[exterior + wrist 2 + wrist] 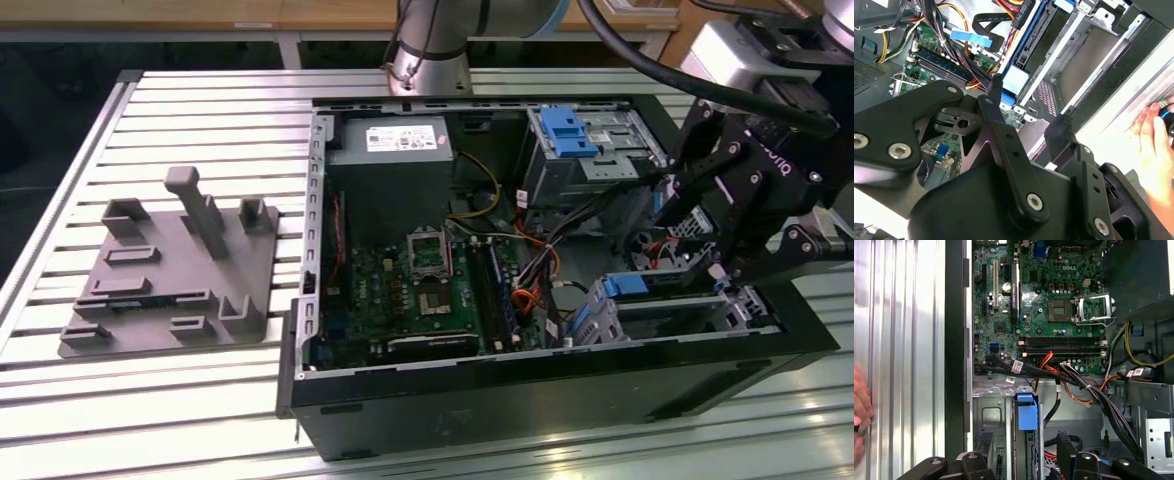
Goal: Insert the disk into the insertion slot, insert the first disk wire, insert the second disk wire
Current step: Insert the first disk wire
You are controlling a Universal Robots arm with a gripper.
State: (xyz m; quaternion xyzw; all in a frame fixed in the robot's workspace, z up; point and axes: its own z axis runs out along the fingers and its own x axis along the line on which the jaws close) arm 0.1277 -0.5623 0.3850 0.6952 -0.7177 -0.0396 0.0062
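At the exterior view's left, one grey plastic fixture plate with upright posts (174,270) lies on the ribbed aluminium desk (200,110). Beside it stands one open black computer case (534,390), holding one green motherboard (414,290) and one grey power supply box (394,140).

Further right are two drive cages: the taller grey cage with a blue latch (587,140) at the back, and the low silver perforated insertion slot (654,312) at the front. In the second wrist view a bright blue carrier edge runs along the slot, so the flat silver-grey disk (1028,37) seems seated there on edge, though its labelled face is hidden. One black flat-cable connector (1021,15) lies at the disk's end; I cannot tell whether it is plugged in. One bundle of black, red and yellow wires (1084,385) crosses the board's edge.

The one black claw (721,265) hangs just above the slot, its two fingers (996,112) spread apart with nothing between them. One person's hand (1154,145) is over the desk just outside the case wall.
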